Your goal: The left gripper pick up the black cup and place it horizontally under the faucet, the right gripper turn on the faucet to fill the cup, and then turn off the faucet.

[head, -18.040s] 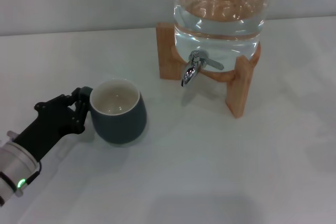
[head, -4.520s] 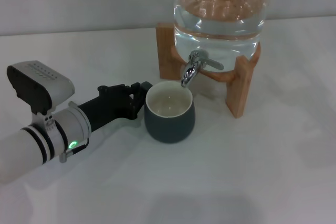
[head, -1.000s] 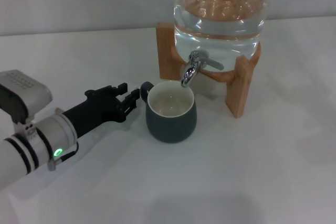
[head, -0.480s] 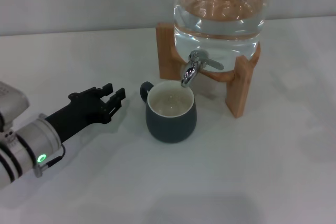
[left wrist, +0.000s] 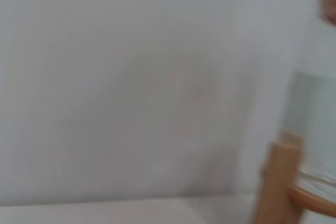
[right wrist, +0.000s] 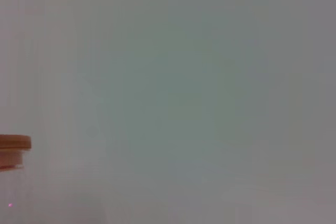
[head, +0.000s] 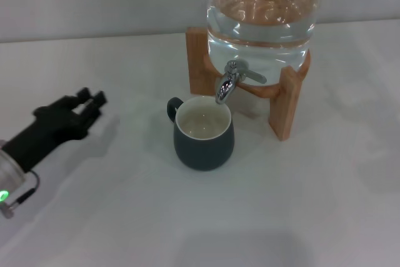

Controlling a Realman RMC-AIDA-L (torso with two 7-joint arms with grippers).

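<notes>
The black cup [head: 203, 134] stands upright on the white table in the head view, its cream inside showing and its small handle pointing left. It sits right under the spout of the chrome faucet [head: 232, 80], whose lever points right. The faucet is fitted to a clear glass water jar [head: 262, 10] in a wooden stand [head: 287, 101]. My left gripper [head: 90, 101] is open and empty at the left, well apart from the cup. My right gripper is out of view.
The white table [head: 281, 204] runs to a pale wall at the back. The left wrist view shows the wall and part of the wooden stand [left wrist: 278, 182]. The right wrist view shows the wall and the jar's wooden lid [right wrist: 14, 144].
My left gripper has let go of the cup's handle and drawn back to the left, away from the cup. The cup has been moved under the faucet.
</notes>
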